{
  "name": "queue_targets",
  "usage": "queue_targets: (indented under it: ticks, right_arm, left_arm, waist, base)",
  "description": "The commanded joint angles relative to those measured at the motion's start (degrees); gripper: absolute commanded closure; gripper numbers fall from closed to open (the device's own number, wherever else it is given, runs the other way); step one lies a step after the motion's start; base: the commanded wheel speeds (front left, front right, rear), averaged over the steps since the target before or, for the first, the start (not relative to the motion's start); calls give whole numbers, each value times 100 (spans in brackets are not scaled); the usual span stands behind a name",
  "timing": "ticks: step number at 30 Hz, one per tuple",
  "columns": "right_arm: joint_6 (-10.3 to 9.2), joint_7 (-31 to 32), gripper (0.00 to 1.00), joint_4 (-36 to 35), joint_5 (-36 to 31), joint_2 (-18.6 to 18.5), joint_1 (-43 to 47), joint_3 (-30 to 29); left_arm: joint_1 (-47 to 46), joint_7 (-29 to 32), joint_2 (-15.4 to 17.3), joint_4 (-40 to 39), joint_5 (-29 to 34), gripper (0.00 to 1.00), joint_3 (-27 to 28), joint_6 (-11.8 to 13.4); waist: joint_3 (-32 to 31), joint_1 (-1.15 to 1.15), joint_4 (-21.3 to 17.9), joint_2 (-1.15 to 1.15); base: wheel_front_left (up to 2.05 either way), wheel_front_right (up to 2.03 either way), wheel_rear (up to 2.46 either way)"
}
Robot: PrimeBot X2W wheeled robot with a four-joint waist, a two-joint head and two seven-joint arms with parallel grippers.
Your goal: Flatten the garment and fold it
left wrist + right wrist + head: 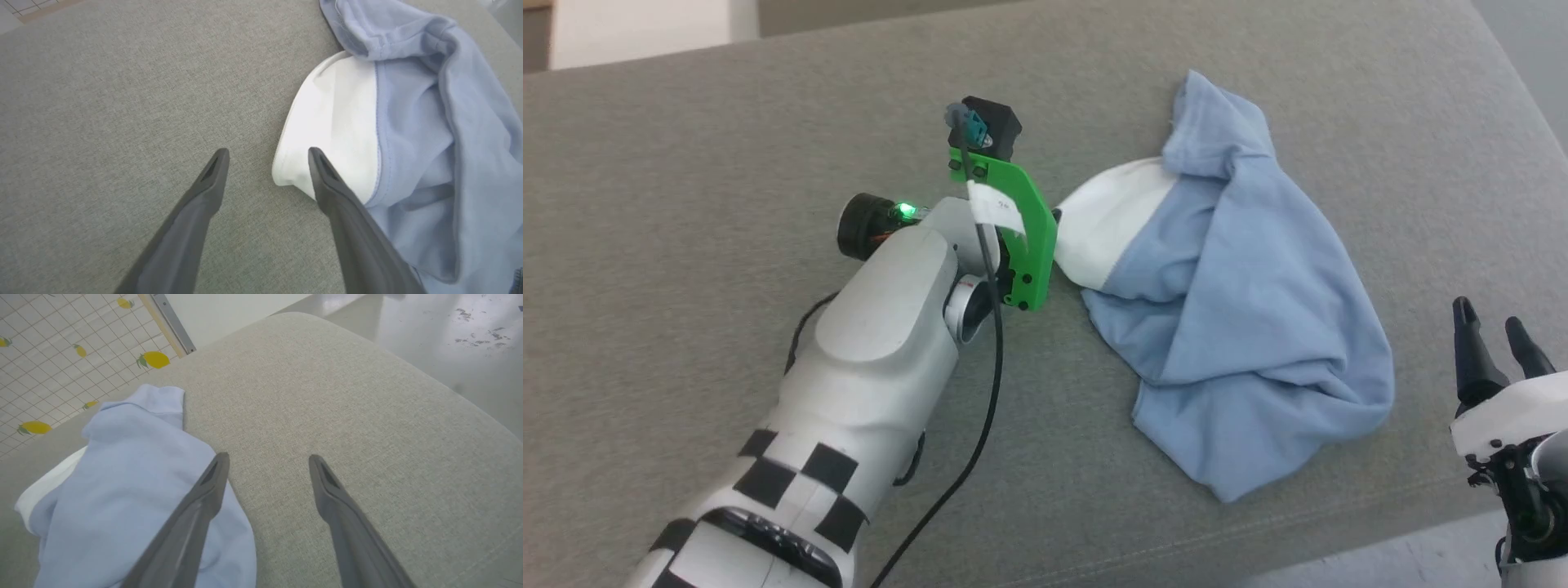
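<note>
Left gripper [267,154] spread wide, empty, at the left-pointing white edge of the garment [429,134] lying lengthwise near-to-far; right gripper [1489,320] likewise spread, empty, near its right side.

No text, brand or number legible. One white tag [996,214] on the green bracket [1033,245] at the left wrist: faint dark mark, too small to read. Black checker squares [800,482] on the pale forearm [882,343], no characters. The garment [1258,310]: plain blue and white cloth facing up, no lettering readable
</note>
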Motion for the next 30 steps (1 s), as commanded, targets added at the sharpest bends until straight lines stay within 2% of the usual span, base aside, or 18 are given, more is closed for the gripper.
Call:
queue_targets:
  ticks: [1, 5, 9, 10, 11, 12, 17, 22, 27, 30]
  right_arm:
    - [-9, -80, 0, 61, 60, 0, -92, 18]
    - [-9, -221, 0, 211, 129, 0, -96, 64]
    - [-9, -330, 0, 331, 160, 1, -112, 62]
    - [-9, -351, 0, 357, 160, 1, -113, 57]
    - [-9, -372, 0, 391, 162, 1, -121, 53]
    - [-9, -384, 0, 418, 164, 1, -129, 51]
    - [-9, -430, 0, 528, 138, 1, -183, 45]
    - [-9, -414, 0, 545, -14, 1, -152, -76]
    - [-9, -297, 0, 528, -160, 1, -55, -145]
    - [-9, -216, 0, 488, -222, 1, 7, -173]
  left_arm:
    - [-162, 92, 10, 128, 19, 0, -72, 52]
    - [-319, 391, 10, 483, 70, 0, -270, 104]
    - [-287, 682, 10, 704, 21, 0, -471, 3]
    - [-266, 738, 10, 722, -18, 10, -507, -30]
    - [-245, 775, 10, 725, -54, 63, -559, -59]
    - [-231, 801, 10, 724, -67, 100, -616, -85]
    - [-158, 800, 10, 569, -336, 100, -785, -182]
    - [-190, 427, 10, 271, -666, 100, -754, -159]
    - [-236, -188, 26, 102, -982, 100, -390, 2]
    - [-194, -440, 161, 55, -1105, 100, -156, 91]
  waist:
    - [440, 0, -444, 0]
    - [562, 0, -562, 0]
    - [608, 0, -572, 0]
    - [614, 0, -562, 0]
    - [618, 0, -542, 0]
    - [618, 0, -521, 0]
    - [542, 0, -339, 0]
    - [315, 0, 2, 0]
    - [-3, 0, 426, 0]
    - [-175, 0, 675, 0]
  base:
    - [0, 0, 0]
    - [0, 0, 0]
    - [0, 0, 0]
    - [0, 0, 0]
    - [0, 0, 0]
    - [0, 0, 0]
    - [0, 0, 0]
    - [0, 0, 0]
    - [0, 0, 0]
    - [0, 0, 0]
